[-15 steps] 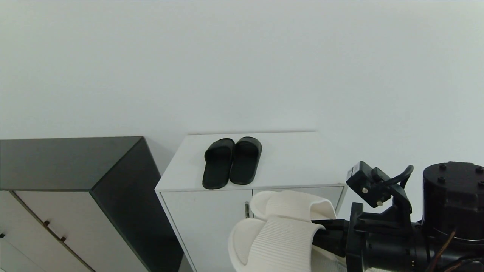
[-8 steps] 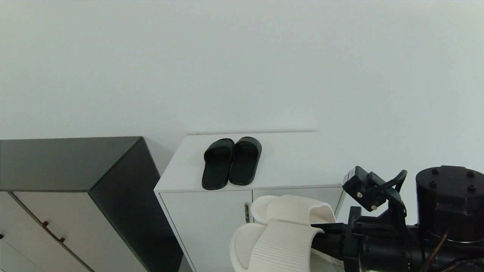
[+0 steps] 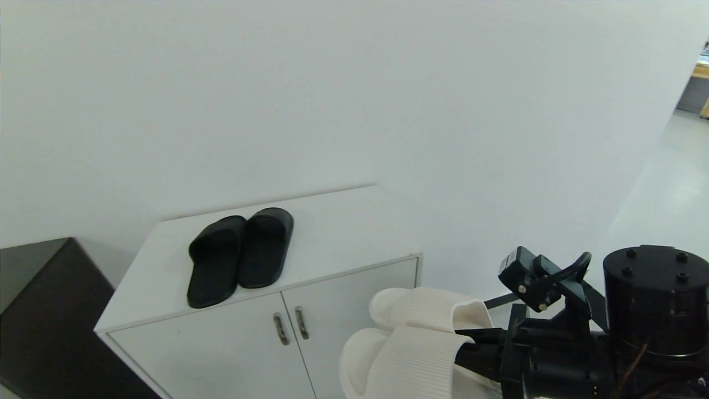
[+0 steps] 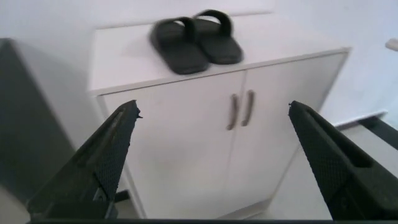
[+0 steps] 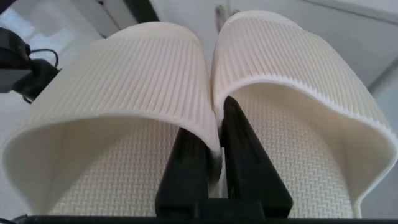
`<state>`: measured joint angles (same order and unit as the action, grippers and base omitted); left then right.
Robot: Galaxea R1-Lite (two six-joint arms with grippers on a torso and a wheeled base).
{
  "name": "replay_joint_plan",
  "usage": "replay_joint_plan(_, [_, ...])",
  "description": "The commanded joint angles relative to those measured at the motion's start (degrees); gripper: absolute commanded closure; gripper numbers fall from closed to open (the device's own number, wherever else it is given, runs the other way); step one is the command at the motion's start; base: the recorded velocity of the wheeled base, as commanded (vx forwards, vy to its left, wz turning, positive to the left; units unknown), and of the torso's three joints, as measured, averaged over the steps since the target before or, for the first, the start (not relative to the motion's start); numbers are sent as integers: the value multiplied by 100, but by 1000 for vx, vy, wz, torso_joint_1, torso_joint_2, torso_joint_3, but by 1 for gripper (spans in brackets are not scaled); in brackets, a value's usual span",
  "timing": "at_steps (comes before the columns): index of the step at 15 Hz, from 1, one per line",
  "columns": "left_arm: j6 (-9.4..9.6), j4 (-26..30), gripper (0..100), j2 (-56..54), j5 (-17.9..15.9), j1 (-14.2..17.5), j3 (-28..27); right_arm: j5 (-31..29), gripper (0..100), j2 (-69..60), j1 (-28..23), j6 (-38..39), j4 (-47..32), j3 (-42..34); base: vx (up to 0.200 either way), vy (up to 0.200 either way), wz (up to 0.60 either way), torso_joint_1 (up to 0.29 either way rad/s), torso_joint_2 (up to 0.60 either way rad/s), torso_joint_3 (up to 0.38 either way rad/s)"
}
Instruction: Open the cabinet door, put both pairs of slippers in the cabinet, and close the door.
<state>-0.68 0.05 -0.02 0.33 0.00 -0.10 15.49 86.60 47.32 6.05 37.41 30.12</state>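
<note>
Pinching the pair of cream ribbed foam slippers point(image 3: 412, 332) by their adjoining straps, the right gripper point(image 5: 214, 121) holds them before the white two-door cabinet point(image 3: 354, 221), doors shut, black rubber slides point(image 3: 241, 255) on top. The left gripper point(image 4: 212, 107), jaws wide apart, likely should pull a metal handle point(image 3: 301, 322) next.

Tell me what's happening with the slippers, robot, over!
Left gripper open, empty, facing white two-door cabinet. Right gripper shut on pair of cream ribbed slippers. Pair of black slide slippers on cabinet top. Cabinet doors shut, in the way.
</note>
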Motion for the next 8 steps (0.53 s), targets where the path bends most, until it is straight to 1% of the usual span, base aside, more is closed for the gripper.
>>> replay_joint_plan(1, [-2,-5,0,2,2,0,1,6,100,67,5,-60,3,-24,0,0,0,-154,359,198])
replay_joint_plan(2, [-2,-5,0,2,2,0,1,15,100,94,5,-165,3,-59,0,0,0,-159,364,207])
replay_joint_plan(8, [-2,-5,0,2,2,0,1,33,100,76,22,-192,29,-94,0,0,0,-168,387,213])
